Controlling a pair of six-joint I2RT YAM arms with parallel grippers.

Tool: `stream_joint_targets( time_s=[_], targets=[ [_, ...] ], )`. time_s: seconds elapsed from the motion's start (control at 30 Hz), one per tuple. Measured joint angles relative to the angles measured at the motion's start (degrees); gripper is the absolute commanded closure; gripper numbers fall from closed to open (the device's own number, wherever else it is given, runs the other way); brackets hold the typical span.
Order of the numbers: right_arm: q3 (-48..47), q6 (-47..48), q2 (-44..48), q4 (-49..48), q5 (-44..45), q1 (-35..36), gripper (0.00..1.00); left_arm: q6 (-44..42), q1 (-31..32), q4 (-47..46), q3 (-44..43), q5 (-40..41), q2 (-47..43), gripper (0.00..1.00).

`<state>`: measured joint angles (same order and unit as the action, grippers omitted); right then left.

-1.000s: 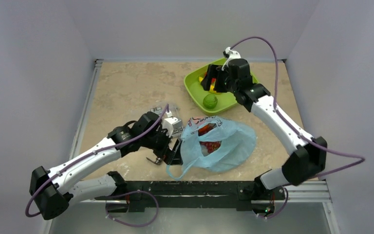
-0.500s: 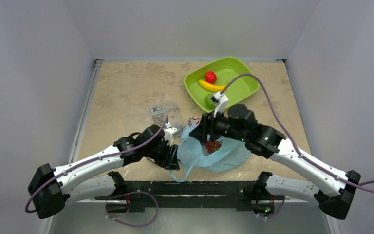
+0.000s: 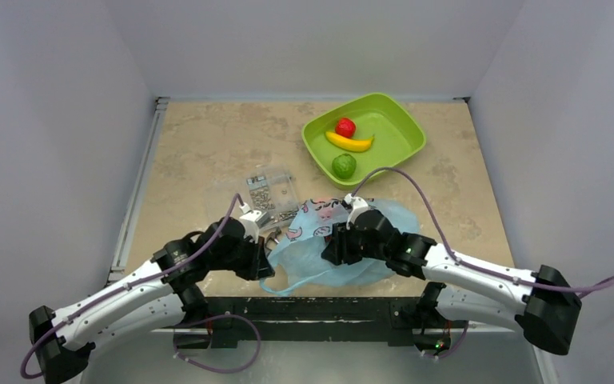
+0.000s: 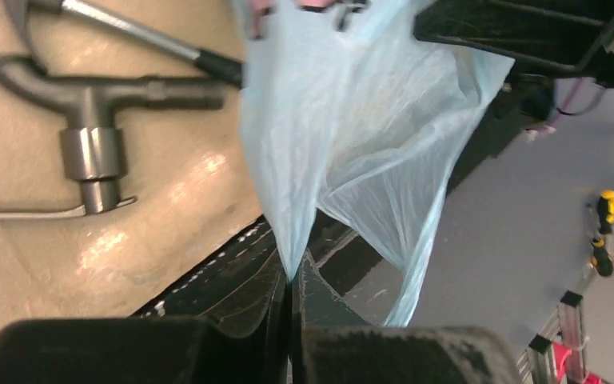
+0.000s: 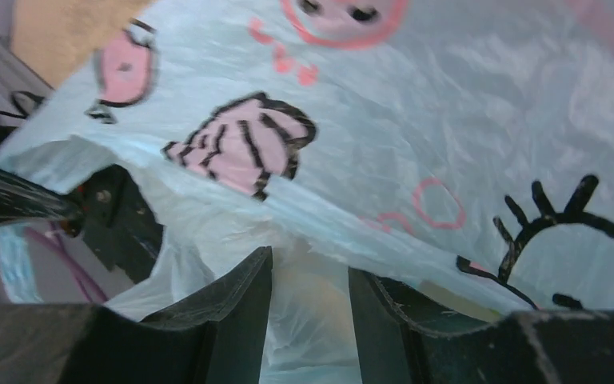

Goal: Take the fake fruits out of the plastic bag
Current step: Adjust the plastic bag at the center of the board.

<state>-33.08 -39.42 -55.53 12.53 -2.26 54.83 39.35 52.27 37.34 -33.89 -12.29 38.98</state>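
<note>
left jaws — clamped on plastic bag (image 4: 344,120) edge | right jaws — apart, bag film between

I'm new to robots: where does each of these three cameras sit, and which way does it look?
Top external: high behind the robot, looking down on table, green tray, plastic bag; left arm, right arm show.
Left wrist: on the left arm, looking along the left gripper, shut on the bag; metal tools beside.
Right wrist: on the right arm, facing the bag's prints past the right gripper.
Shared: all three see the bag.
</note>
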Motion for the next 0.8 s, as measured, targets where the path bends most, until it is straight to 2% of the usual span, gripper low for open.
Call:
stream_joint_targets(
  time_s=[0.13,0.27,0.4,0.47,0.53,0.63,0.8],
  targets=[
    [7.3,-2.7,-4.7,-6.3,-0.2,0.6,0.59,6.3,0.0,1.0,4.0,4.9,0.7,1.00],
    [8.5,-3.1,-6.2,-8.1,-0.2,0.8,0.57,9.9,0.0,2.0,5.0,10.2,3.1,1.00],
    [7.9,-3.1,-4.0,-8.5,0.1,0.8,0.45,11.0,0.0,5.7,1.9,16.0,8.7,1.00],
    [7.7,-3.2,-1.9,-8.9,0.1,0.8,0.37,11.0,0.0,7.3,0.2,18.8,9.5,1.00],
    [7.7,-3.3,0.4,-9.4,0.3,0.8,0.33,11.0,0.0,8.5,-0.8,21.2,8.9,1.00],
    [7.4,-4.0,4.1,-9.3,3.2,0.9,0.35,11.3,0.0,10.9,-2.0,25.2,7.5,1.00],
    [6.4,-6.5,6.5,-9.7,9.3,0.9,0.51,13.0,0.0,12.6,-2.3,28.3,6.9,1.00]
  ],
)
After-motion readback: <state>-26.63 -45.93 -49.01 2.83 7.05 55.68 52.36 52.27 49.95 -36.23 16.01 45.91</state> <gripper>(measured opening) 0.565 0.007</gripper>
